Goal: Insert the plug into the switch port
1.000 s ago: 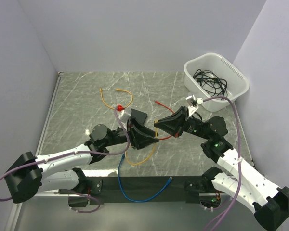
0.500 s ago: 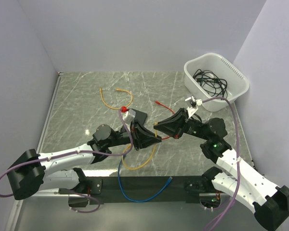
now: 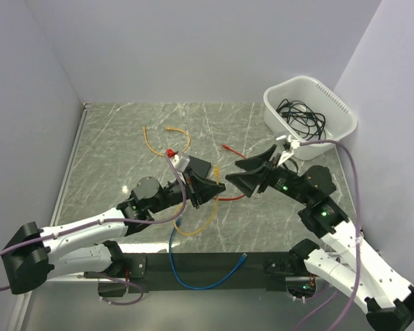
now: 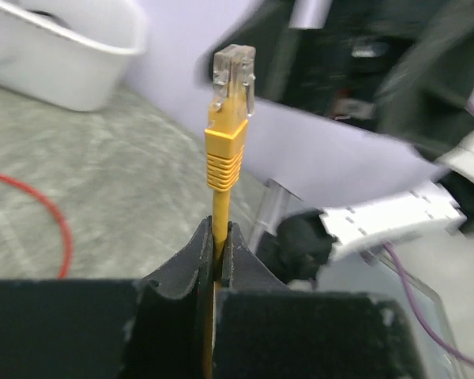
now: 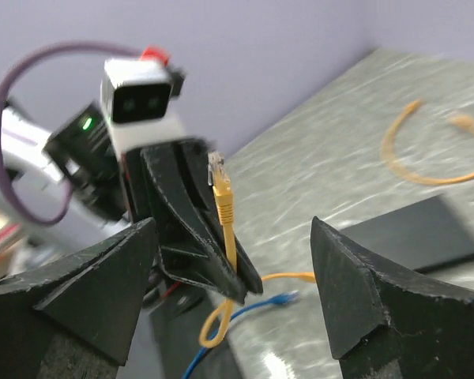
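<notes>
My left gripper is shut on a yellow cable just below its boot. The clear plug stands straight up above the fingertips. In the right wrist view, the same plug sticks out of the left gripper. My right gripper is open wide in front of it, and neither finger touches the cable. From above, the two grippers face each other at mid-table. The switch, a flat black box, lies on the table just behind the left gripper, partly hidden by it.
A white tub with black cables stands at the back right. A second yellow cable lies behind the switch, and a red cable to the right of it. The held cable loops down to the table. A blue cable hangs over the near edge.
My left gripper has closed on the yellow cable below the plug. The right gripper, shut on the cable before, has opened, let go and drawn back to the right.
</notes>
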Available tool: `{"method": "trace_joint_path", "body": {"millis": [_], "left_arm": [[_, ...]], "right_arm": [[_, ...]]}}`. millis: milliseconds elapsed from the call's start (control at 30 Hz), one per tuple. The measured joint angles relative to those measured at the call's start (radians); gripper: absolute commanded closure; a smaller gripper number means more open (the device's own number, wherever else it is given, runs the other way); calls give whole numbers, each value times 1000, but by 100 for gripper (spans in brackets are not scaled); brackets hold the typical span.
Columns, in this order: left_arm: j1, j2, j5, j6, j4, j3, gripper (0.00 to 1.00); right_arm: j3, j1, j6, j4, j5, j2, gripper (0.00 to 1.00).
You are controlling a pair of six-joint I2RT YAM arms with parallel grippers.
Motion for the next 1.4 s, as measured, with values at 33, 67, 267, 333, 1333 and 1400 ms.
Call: {"method": "trace_joint_path", "body": {"millis": [33,67,267,333,1333,1400], "left_arm": [[-3,-14,-38,10,-34,7,99],[-10,-22,-76,18,-62,17,99],[-103,-2,-330,77,-227,119,100],[-127,17,-392,89,-256,137,99],[-217,153,-693,90,-420,260,99],[-218,153,-693,90,-420,260,99]], "right_arm": [[22,0,-15,-33,32,-13,15],[45,0,-35,-74,70,-28,17],[175,0,-94,-280,250,-50,39],[196,0,-99,-314,278,-32,45],[257,323,-114,-452,691,203,52],[257,325,-114,-451,704,209,53]]}}
